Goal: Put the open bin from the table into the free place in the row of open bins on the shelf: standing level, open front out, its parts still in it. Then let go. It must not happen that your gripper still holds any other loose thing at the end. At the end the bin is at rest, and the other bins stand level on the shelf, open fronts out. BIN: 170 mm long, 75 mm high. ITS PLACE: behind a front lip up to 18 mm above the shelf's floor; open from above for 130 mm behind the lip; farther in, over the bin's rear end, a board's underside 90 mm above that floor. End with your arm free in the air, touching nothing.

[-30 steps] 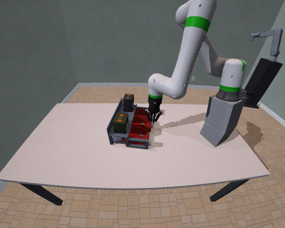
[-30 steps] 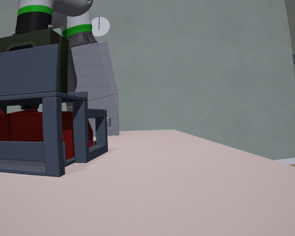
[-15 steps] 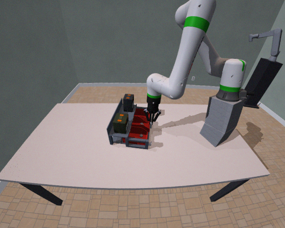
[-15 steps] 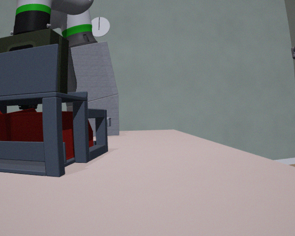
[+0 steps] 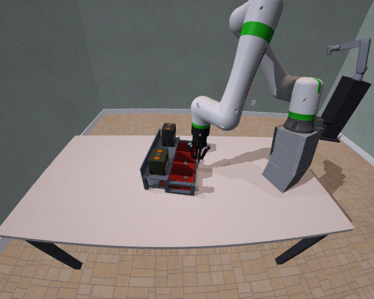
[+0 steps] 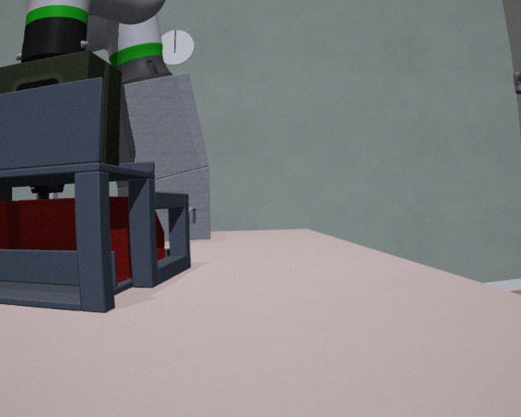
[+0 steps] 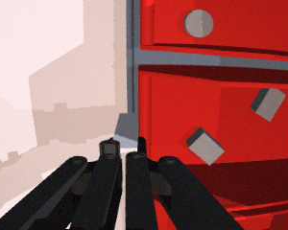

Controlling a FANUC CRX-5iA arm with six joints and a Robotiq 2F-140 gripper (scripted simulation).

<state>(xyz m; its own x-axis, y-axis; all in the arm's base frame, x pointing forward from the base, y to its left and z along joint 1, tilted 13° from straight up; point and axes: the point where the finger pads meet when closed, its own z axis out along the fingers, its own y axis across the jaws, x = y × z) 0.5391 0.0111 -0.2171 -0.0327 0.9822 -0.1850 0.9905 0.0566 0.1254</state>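
Observation:
The open red bin [image 7: 182, 110] [image 5: 189, 167] stands in the shelf's row, its front wall just behind the front lip of the shelf [image 7: 132, 29] [image 5: 181, 182] [image 6: 91, 242]. It looks about level, with two grey parts inside. Another red bin [image 7: 254, 24] with a round grey part stands beside it. Part of a third bin [image 7: 278, 223] shows at the wrist view's lower right. My gripper [image 5: 197, 159] [image 7: 129, 127] is shut and empty, pointing down at the shelf's front edge, close to the bin's front wall. Whether it touches cannot be told. In the exterior view its fingertips are hidden.
A green box [image 5: 158, 162] [image 6: 110, 116] and a dark box [image 5: 168, 135] stand on the shelf's upper board, behind the open bins. The upper board has a raised back panel [image 6: 41, 125]. The robot's pedestal [image 5: 292, 154] stands to the right in the top view.

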